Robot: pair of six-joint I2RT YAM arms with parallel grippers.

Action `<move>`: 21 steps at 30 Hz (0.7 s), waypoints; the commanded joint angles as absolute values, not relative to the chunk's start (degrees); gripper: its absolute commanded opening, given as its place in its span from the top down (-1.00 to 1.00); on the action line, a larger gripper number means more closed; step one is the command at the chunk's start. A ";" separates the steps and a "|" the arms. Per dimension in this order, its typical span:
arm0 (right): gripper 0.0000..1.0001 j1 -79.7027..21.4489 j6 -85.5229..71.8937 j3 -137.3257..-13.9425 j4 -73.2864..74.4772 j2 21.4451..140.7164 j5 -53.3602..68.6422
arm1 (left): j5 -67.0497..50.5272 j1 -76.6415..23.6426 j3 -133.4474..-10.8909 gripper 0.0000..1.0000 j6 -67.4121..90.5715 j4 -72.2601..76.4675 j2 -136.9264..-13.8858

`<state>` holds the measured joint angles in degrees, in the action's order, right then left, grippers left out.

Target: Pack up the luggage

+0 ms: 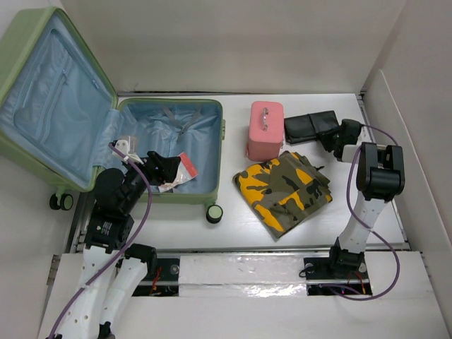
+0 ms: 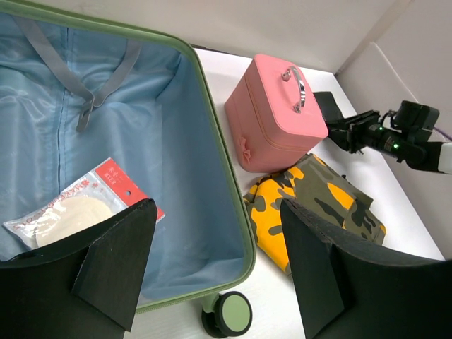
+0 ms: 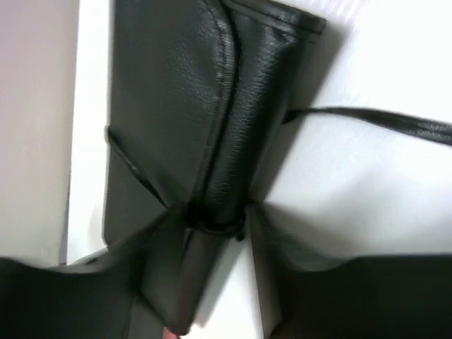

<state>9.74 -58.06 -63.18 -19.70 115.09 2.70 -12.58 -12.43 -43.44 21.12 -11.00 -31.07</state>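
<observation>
The light-green luggage (image 1: 221, 141) lies open at the left, its lid propped up and its pale blue lining showing. In the left wrist view its rim (image 2: 227, 176) runs down the middle. A clear packet with a red header (image 1: 185, 169) lies inside, also seen in the left wrist view (image 2: 78, 208). My left gripper (image 1: 169, 166) hovers over the middle of the base (image 2: 215, 212), open and empty. My right gripper (image 1: 333, 138) is at the back right, closed on the folded ridge of a black leather pouch (image 1: 309, 127) that lies on the table (image 3: 214, 226).
A pink boxy case with a handle (image 1: 265, 129) stands right of the luggage. A folded orange-and-green camouflage garment (image 1: 282, 191) lies in front of it. A luggage wheel (image 1: 215, 212) sticks out at the near right corner. White walls enclose the table.
</observation>
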 commanded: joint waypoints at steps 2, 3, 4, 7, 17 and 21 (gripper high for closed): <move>0.41 8.96 -62.40 -65.39 -20.30 119.09 1.40 | -12.22 -12.74 -45.26 -0.37 20.83 -9.05 -31.64; 0.54 8.96 -62.40 -65.13 -21.00 119.18 1.67 | -12.13 -12.74 -45.26 -0.36 20.83 -9.14 -31.73; 0.73 8.96 -62.49 -63.91 -22.14 118.83 1.32 | -12.13 -12.74 -45.26 -0.36 20.83 -9.14 -31.90; 0.99 8.96 -61.35 -63.19 -23.82 117.16 -1.84 | -12.48 -12.74 -45.26 -0.36 20.66 -9.14 -32.17; 1.00 11.24 -46.86 -59.24 -36.64 107.15 2.18 | -13.36 -11.16 -45.00 -0.35 20.83 -8.61 -31.99; 1.00 11.86 -42.73 -55.99 -41.12 100.74 4.83 | -13.54 -11.16 -44.83 -0.35 20.83 -8.35 -31.99</move>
<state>11.00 -48.73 -57.08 -30.70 106.30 2.85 -12.71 -11.51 -43.44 21.10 -10.98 -32.08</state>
